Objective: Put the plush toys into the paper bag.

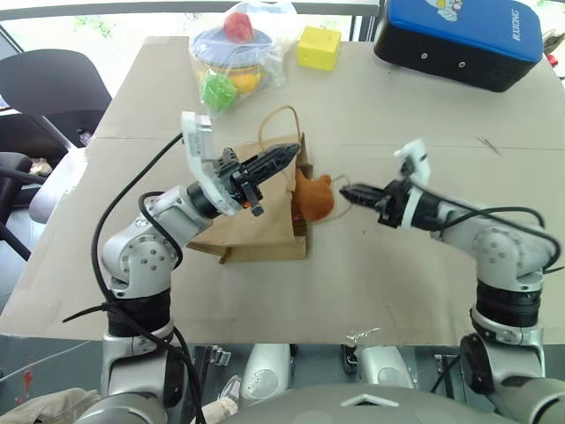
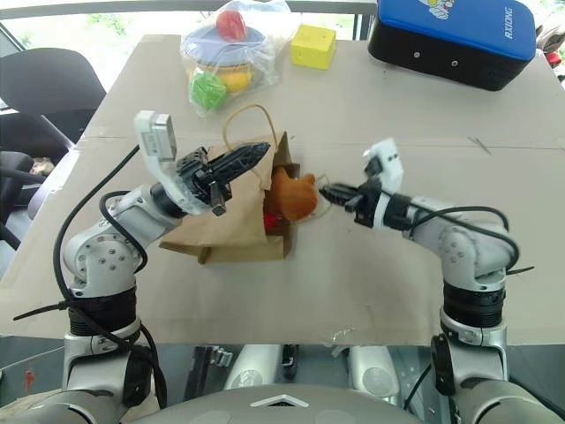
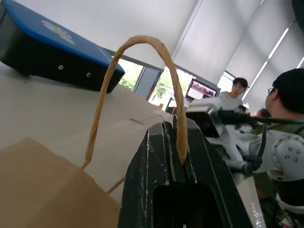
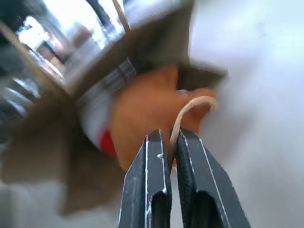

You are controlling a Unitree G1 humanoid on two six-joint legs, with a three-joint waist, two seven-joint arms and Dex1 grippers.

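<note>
The brown paper bag (image 1: 256,225) lies on its side on the table, mouth facing right. My left gripper (image 1: 294,150) is shut on its upper cord handle (image 3: 137,42), holding the top edge of the mouth up. My right gripper (image 1: 346,193) is shut on the other cord handle (image 4: 190,107) just right of the mouth. The orange-brown plush toy (image 1: 313,196) sits in the mouth, partly sticking out. Behind it inside the bag lies the white plush toy with the red end (image 4: 97,118).
At the table's far edge stand a clear plastic bag of colourful toys (image 1: 237,49), a yellow cube (image 1: 319,48) and a blue and black case (image 1: 459,40). A black chair (image 1: 53,88) stands off the left edge. Two people (image 3: 285,95) are beyond the table.
</note>
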